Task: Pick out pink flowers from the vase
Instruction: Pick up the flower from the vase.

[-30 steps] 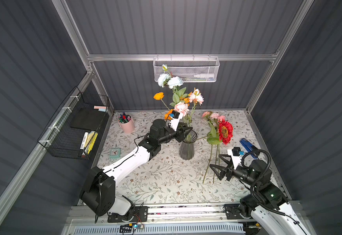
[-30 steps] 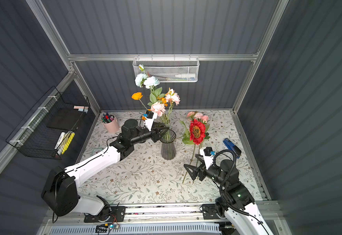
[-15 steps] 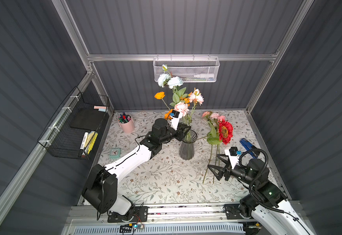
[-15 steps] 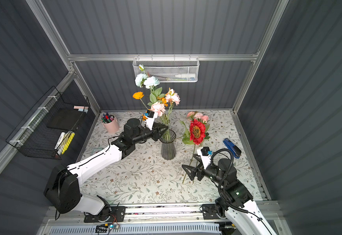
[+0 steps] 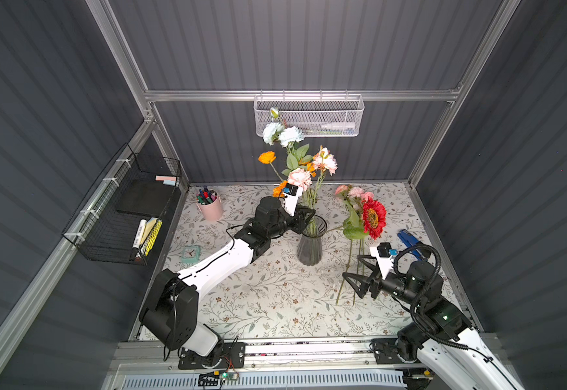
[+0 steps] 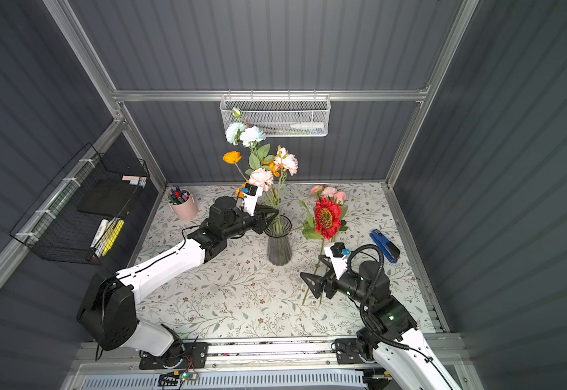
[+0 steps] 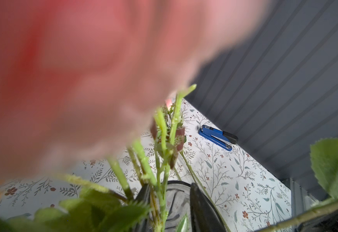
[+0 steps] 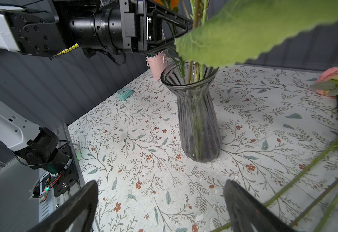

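Two pink flowers [image 5: 324, 162] stand in the vase [image 5: 310, 248]. The bunched stems [image 7: 163, 152] rise through the left claw [image 5: 310, 219], which sits just above the flared rim with its jaws narrowed about them — whether they pinch, I cannot tell. Loose pink blooms [image 5: 354, 193] lie on the table [image 5: 268, 297] beyond the right claw [image 5: 350, 266], which is spread wide and holds nothing; bare table lies between it and the vase. One pink flower, blurred, blocks much of the left wrist view, and the small label on the blue stapler [image 7: 217, 137] is unreadable.
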### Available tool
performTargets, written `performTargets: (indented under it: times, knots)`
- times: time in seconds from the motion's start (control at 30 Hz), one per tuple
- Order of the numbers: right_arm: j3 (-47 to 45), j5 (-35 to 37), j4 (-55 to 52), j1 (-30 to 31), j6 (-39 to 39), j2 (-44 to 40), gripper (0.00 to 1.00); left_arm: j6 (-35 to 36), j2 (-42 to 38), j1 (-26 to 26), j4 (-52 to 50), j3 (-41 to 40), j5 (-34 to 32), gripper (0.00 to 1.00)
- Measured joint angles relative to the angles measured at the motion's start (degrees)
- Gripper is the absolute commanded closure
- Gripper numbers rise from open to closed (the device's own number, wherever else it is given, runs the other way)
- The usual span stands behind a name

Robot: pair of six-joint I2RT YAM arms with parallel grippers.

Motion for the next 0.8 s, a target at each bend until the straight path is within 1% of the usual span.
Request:
performTargets:
  times: [0.23, 0.4, 0.47, 0.67, 0.8]
  knots:
    - [0.0, 0.0, 0.0, 0.0, -0.2, 0.9, 0.01, -0.4, 0.3, 0.0, 0.7, 0.0, -0.1, 0.59]
    - [0.0, 0.0, 0.0, 0.0, -0.4, 1.6, 0.01, -0.6, 0.8, -0.1, 2.5, 0.0, 0.3, 0.58]
    - [0.0, 0.0, 0.0, 0.0, -0.5, 1.7, 0.01, -0.6, 1.0, -0.2, 3.2, 0.0, 0.6, 0.58]
    - [0.0, 0.0, 0.0, 0.0, -1.0, 1.9, 0.01, -0.5, 1.1, -0.7, 5.4, 0.0, 2.8, 0.63]
    - [0.0, -0.3, 0.2, 0.0, -1.2, 2.6, 0.01, -0.4, 1.1, -0.7, 5.7, 0.0, 3.8, 0.64]
